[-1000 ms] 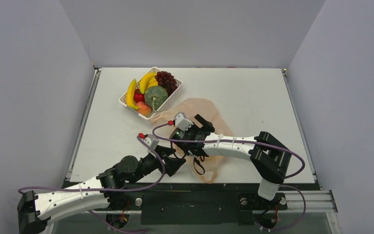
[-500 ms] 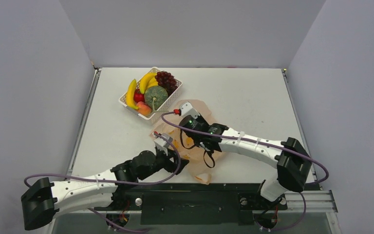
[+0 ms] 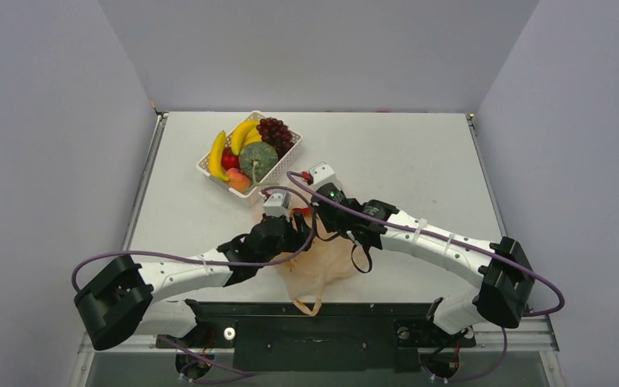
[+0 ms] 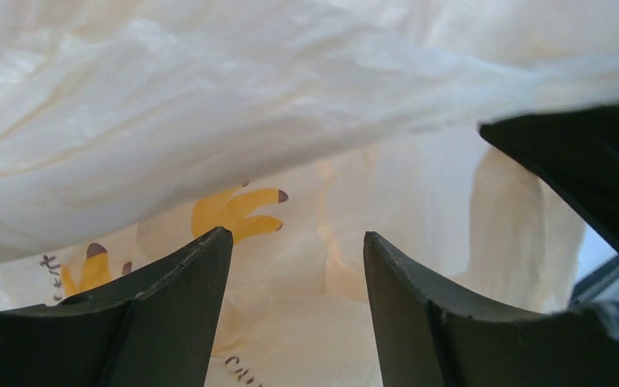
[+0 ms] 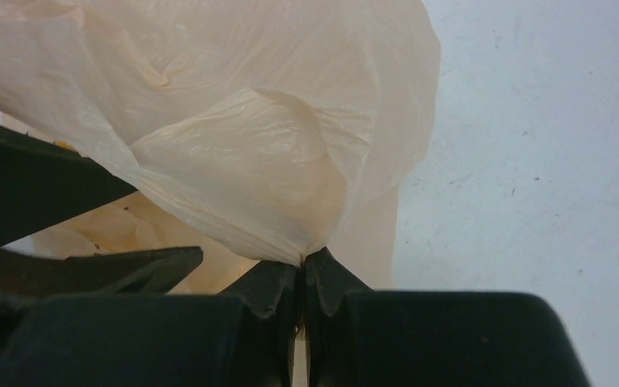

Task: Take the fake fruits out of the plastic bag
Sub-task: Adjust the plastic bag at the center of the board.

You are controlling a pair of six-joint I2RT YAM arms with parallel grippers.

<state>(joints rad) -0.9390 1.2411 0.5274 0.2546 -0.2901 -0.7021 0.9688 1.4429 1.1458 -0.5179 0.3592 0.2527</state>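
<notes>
The plastic bag (image 3: 319, 266) hangs bunched near the table's front edge, pale orange and crinkly. My right gripper (image 5: 304, 262) is shut on a pinched fold of the bag's (image 5: 250, 145) film and holds it up. In the top view the right gripper (image 3: 330, 228) sits at the bag's upper edge. The left gripper (image 4: 294, 235) is open and pushed against the bag (image 4: 290, 97), with only film and yellow prints between its fingers. From above, the left gripper (image 3: 298, 235) meets the bag's left side. No fruit shows in the bag. Bananas (image 3: 219, 155), a green melon (image 3: 258, 160) and grapes (image 3: 275, 131) lie in the basket.
A white latticed basket (image 3: 292, 150) stands at the back left of the table and holds the fruits, among them an orange-pink peach (image 3: 239, 180). Purple cables loop beside both arms. The table's front edge lies just below the bag.
The right gripper has shut on the bag and raised it. The left arm has reached forward to the bag. The bag has shifted slightly toward the front edge, bunched.
</notes>
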